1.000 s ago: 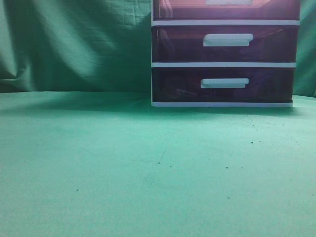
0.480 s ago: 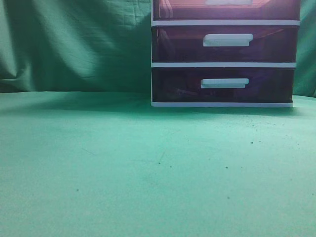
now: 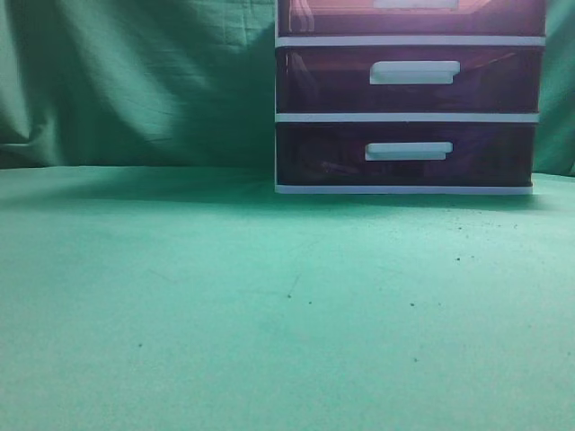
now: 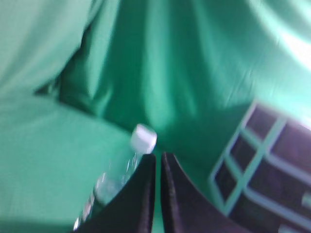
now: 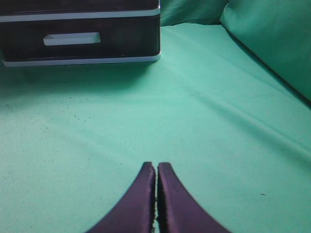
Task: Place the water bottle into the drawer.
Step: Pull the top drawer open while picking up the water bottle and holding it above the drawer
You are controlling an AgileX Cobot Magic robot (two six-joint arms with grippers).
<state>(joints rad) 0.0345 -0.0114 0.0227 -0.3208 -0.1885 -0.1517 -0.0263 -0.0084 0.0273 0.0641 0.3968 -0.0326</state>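
The drawer (image 3: 413, 20) is the top one of a white-framed unit (image 3: 409, 117). It is dark purple-brown with a white handle and is cut off by the top edge of the exterior view. The clear water bottle (image 4: 109, 187) with a white cap shows only in the left wrist view. It sits on the green cloth just beyond and left of my left gripper (image 4: 158, 158), partly hidden by the left finger. The left gripper is shut and empty. My right gripper (image 5: 156, 167) is shut and empty over bare cloth. Neither gripper shows in the exterior view.
The two lower drawers (image 3: 409, 81) are closed. The unit also shows blurred at the right of the left wrist view (image 4: 243, 191) and at the top left of the right wrist view (image 5: 80, 36). Green cloth (image 3: 269, 305) covers the table and hangs behind it.
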